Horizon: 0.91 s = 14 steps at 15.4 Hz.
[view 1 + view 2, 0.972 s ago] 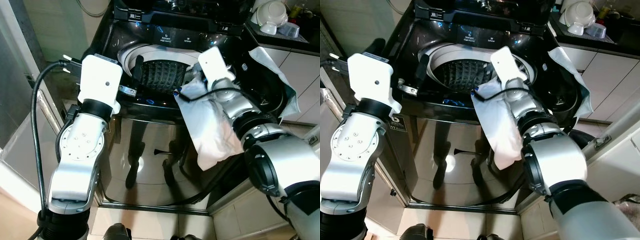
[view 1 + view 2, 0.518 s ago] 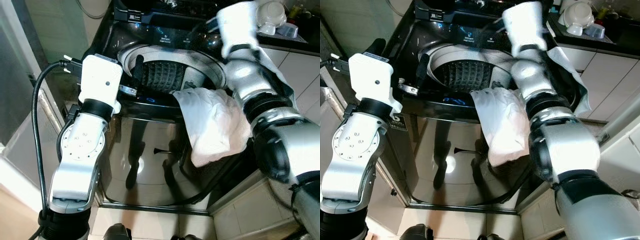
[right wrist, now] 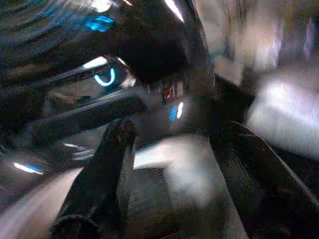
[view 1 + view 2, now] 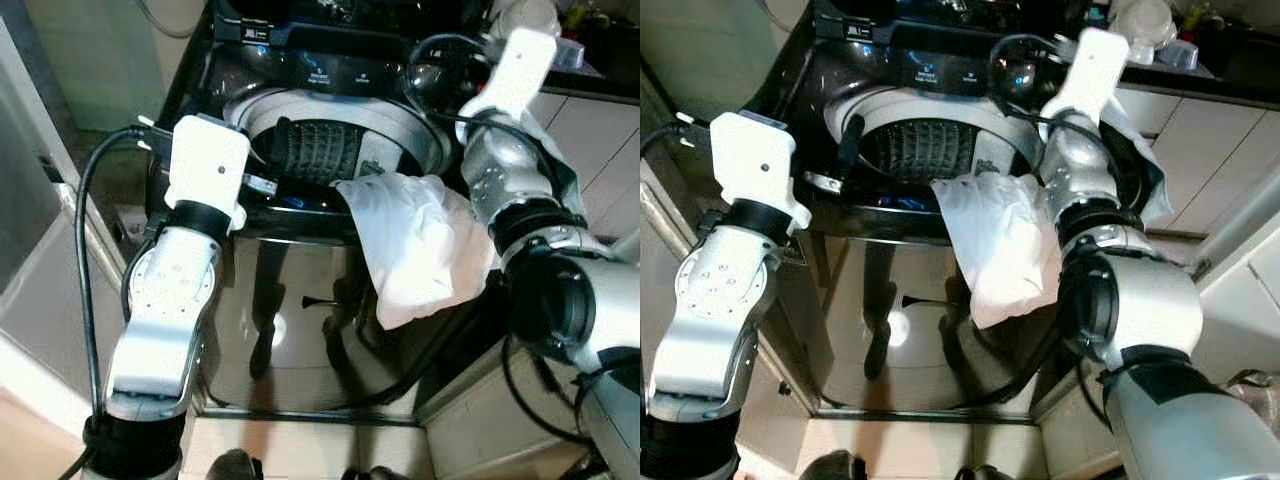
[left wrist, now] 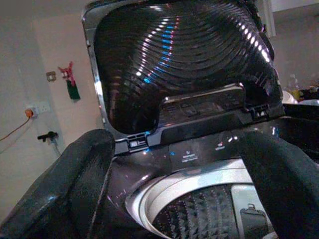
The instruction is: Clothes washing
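White cloth (image 4: 415,240) is draped over the front rim of the washer (image 4: 300,300) at about four o'clock of the drum (image 4: 320,150) — hanging down the front, nothing gripping it. Left gripper (image 5: 174,194) sits at the drum's nine o'clock, fingers spread and empty. Right gripper (image 3: 169,179) is up near the control panel (image 4: 340,72) — fingers apart, holding nothing.

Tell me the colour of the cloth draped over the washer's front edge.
White; the cloth shows best in the left eye view.
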{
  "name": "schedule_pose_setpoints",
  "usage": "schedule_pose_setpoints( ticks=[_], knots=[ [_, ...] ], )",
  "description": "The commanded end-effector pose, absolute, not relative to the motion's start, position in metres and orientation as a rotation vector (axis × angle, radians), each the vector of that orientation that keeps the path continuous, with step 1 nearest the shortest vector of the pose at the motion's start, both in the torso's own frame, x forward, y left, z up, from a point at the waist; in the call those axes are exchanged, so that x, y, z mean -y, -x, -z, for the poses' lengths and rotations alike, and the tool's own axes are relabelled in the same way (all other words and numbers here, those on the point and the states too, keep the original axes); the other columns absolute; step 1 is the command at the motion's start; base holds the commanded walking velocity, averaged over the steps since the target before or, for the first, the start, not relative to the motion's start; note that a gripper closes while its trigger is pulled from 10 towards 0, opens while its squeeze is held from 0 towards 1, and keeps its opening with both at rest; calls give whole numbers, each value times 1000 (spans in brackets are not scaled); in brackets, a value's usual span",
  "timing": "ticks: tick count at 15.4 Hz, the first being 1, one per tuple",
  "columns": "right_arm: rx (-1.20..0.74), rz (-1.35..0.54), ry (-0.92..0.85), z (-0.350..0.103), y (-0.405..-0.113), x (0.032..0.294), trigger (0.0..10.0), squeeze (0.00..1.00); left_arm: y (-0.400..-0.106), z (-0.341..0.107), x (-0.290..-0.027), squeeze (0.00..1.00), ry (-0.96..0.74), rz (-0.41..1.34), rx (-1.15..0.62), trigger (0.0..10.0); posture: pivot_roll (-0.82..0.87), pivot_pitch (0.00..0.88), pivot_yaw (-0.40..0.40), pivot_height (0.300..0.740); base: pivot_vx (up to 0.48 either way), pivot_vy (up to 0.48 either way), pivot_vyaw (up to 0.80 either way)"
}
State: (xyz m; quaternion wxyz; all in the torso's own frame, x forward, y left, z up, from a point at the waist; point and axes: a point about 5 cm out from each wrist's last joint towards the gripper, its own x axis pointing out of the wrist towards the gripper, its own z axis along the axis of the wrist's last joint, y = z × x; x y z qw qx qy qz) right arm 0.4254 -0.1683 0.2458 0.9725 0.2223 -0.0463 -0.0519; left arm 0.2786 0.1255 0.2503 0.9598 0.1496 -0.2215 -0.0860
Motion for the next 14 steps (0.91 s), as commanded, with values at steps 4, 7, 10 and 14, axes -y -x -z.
schedule_pose_setpoints(
  ticks=[4, 7, 10, 14],
  knots=[
    [47, 125, -649, -235, -424, 174, 10000, 0, -281, -253, -121, 0, -304, 193, 472, 10000, 118, 0, -76, 740, 0, 0, 0],
    [371, 38, -118, -272, -418, 158, 10000, 0, -278, -244, -126, 0, -350, 145, 460, 10000, 117, 9, -97, 740, 0, 0, 0],
    [515, 50, 1, -243, -385, 161, 10000, 0, -260, -221, -130, 0, -436, 125, 421, 10000, 81, 33, -112, 740, 0, 0, 0],
    [552, 55, 225, -199, -302, 181, 10000, 0, -222, -205, -137, 0, -496, 219, 365, 10000, 46, 57, -98, 740, 0, 0, 0]
  ],
)
